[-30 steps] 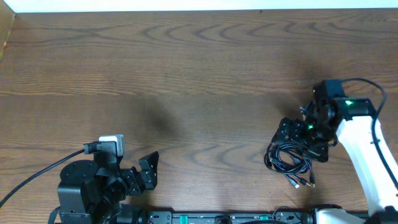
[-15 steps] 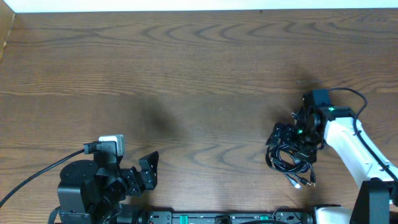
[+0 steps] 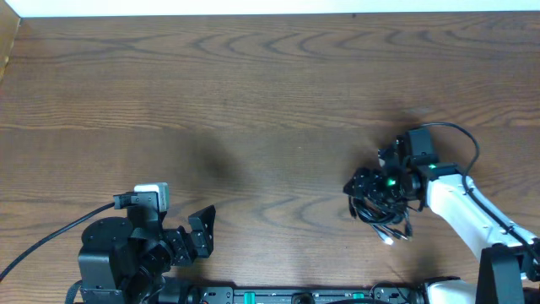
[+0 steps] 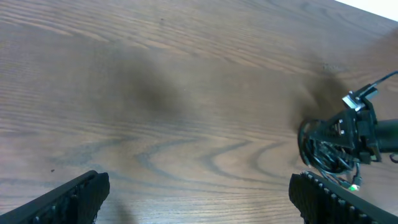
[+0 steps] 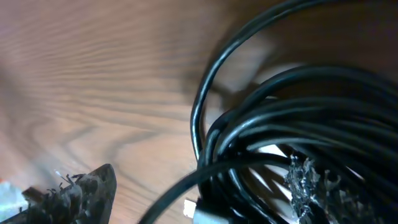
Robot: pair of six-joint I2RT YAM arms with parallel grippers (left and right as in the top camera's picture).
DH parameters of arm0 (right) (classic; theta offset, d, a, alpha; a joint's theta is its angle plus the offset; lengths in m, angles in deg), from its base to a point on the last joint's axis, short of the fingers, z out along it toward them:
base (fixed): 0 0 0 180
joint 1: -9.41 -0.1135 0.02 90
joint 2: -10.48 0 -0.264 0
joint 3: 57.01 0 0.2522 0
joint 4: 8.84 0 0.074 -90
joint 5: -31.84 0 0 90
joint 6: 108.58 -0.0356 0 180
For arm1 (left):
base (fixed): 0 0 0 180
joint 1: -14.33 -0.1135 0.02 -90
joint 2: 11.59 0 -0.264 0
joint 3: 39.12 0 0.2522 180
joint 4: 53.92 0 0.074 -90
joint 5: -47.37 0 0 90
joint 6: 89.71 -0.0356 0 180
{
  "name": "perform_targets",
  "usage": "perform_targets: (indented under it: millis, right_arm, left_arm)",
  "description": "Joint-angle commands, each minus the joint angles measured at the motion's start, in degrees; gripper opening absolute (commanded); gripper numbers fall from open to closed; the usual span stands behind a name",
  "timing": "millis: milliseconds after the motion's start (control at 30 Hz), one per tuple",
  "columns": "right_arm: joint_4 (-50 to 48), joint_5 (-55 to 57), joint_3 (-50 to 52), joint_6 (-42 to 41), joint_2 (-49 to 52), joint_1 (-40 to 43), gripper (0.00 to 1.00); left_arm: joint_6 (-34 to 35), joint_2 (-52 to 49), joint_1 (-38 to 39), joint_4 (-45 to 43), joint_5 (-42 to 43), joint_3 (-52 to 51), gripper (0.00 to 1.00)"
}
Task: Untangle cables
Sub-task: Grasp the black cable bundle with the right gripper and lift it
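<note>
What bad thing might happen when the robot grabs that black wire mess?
The right gripper straddles many strands of the cables at once, so closing may grab the whole clump and pull the knot tighter. The left gripper sits open far across the table, so nothing pins the clump down; it may just slide along.
</note>
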Motion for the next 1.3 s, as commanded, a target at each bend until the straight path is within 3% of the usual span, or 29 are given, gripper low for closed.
perform_targets:
  millis: [0, 333, 533, 700, 833, 1033, 1267]
  right_arm:
    - [-3.41, -2.67, 1.27, -0.17, 1.22, -2.91, 0.86]
    - [-21.66, -2.60, 1.27, -2.12, 1.25, -13.16, 0.86]
    - [-25.27, -2.47, 0.83, -2.10, 1.22, -16.92, 0.90]
    - [-20.31, -2.64, -1.66, 0.98, -0.28, -16.92, 0.89]
    - [-10.49, -1.07, -6.84, 7.32, -4.02, -16.87, 0.91]
    - [7.72, 11.58, -16.22, 16.74, -10.23, -16.98, 0.93]
    - [15.54, 27.21, -17.33, 25.86, -13.46, -16.98, 0.92]
  left_arm:
    - [0.52, -0.17, 0.07, -0.28, 0.72, 1.01, 0.98]
    - [0.52, -0.17, 0.07, -0.28, 0.72, 1.01, 0.98]
    - [0.52, -0.17, 0.07, -0.28, 0.72, 1.01, 0.97]
    - [0.52, -0.17, 0.07, -0.24, 0.72, 1.01, 0.98]
    - [0.52, -0.17, 0.07, -0.26, 0.72, 1.01, 0.98]
    - [0.52, -0.17, 0.07, -0.24, 0.72, 1.01, 0.98]
    - [0.55, -0.17, 0.07, -0.24, 0.74, 1.01, 0.98]
